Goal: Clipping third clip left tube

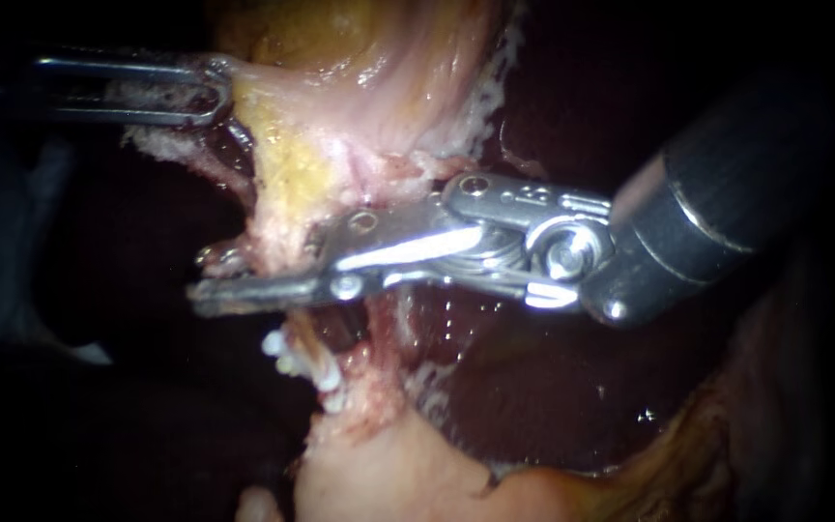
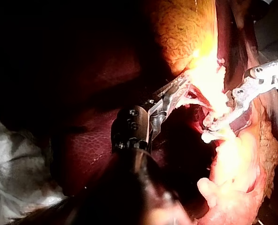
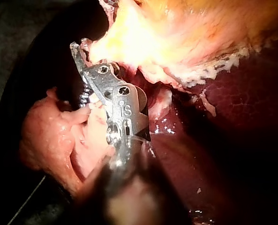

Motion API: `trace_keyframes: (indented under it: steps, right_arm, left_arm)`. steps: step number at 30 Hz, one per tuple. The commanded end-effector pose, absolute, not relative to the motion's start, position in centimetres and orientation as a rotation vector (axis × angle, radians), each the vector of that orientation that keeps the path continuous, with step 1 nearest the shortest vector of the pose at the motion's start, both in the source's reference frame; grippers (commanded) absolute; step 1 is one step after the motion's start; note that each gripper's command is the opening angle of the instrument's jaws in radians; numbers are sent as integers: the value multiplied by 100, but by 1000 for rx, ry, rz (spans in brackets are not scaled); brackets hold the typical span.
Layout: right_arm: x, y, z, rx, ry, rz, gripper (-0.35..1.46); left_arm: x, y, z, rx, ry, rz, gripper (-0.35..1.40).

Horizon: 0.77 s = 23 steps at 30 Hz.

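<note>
My right instrument [image 1: 207, 278] reaches in from the right, its two long jaws lying across the left tube [image 1: 277, 246] and closed on it from above and below. Two white clips [image 1: 282, 350] sit on the same tube just below the jaws. At the upper left, my left instrument [image 1: 207, 92] is shut on the edge of the pale yellow gallbladder tissue [image 1: 340, 68] and holds it taut. In the right wrist view the right instrument's jaws [image 3: 79, 52] run under the bright tissue. The left wrist view shows the left instrument's jaws [image 2: 181, 89] gripping the lit tissue.
Dark red liver [image 1: 533, 387] lies behind and to the right of the tubes. A second reddish strand [image 1: 384, 324] runs just right of the clipped tube. Pale fatty tissue [image 1: 388, 474] fills the lower middle. White gauze [image 2: 12, 159] lies beside the left shaft.
</note>
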State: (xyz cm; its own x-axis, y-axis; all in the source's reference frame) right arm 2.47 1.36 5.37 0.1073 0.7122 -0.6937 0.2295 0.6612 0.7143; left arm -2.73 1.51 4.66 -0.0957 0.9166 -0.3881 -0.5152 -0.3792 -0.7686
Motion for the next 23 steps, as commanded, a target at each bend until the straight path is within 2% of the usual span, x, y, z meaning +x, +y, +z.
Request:
trace_keyframes:
  steps: [1,7,23]
  right_arm:
    - [247,136,536,850,1451,434,-35]
    - [243,134,535,856,1417,436,-35]
    - [240,138,541,860,1414,439,-35]
  left_arm:
    - [-273,151,466,-1061,-549,1697,-35]
    - [-273,151,466,-1061,-549,1697,-35]
    - [-273,151,467,-1061,-549,1697,-35]
